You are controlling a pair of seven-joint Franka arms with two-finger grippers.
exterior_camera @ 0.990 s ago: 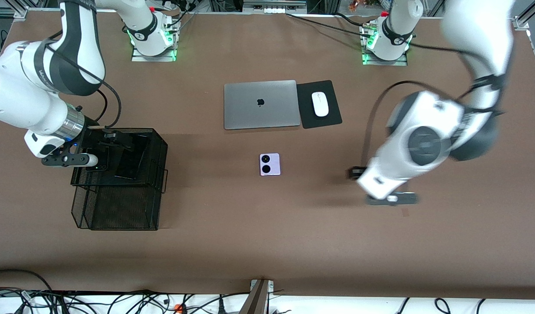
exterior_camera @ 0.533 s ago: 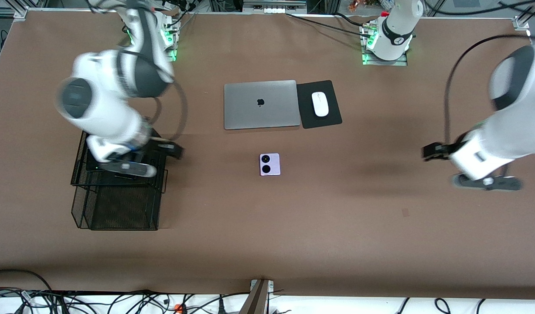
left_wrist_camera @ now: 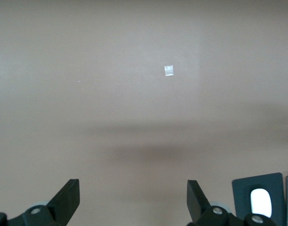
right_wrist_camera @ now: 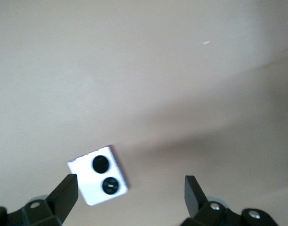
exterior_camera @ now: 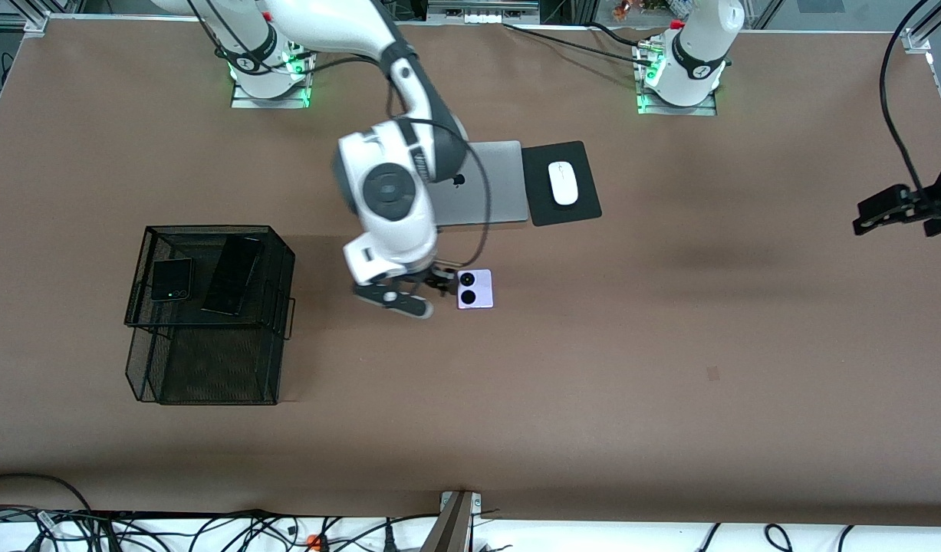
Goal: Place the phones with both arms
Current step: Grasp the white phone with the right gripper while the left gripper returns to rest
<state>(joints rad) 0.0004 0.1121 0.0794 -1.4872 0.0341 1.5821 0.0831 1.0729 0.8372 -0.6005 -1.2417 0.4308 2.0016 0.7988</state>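
A small lavender-white phone [exterior_camera: 475,289] with two black circles lies flat on the brown table, nearer to the front camera than the laptop. My right gripper [exterior_camera: 428,292] hovers well above the table near it, open and empty. In the right wrist view the lavender phone [right_wrist_camera: 99,181] sits close to one finger [right_wrist_camera: 66,194] of the right gripper [right_wrist_camera: 129,194]. A small squarish black phone [exterior_camera: 170,280] and a long slim black phone [exterior_camera: 232,276] rest in the wire basket. My left gripper [left_wrist_camera: 133,194] is open over bare table at the left arm's end.
The black wire basket [exterior_camera: 209,360] stands toward the right arm's end. A closed grey laptop [exterior_camera: 489,184] lies beside a white mouse [exterior_camera: 563,183] on a black pad [exterior_camera: 581,211]. The left arm's wrist [exterior_camera: 899,208] shows at the view's edge.
My right arm swung from the basket across to the lavender phone. My left arm pulled away toward its end of the table, nearly leaving the front view. Both grippers stayed open.
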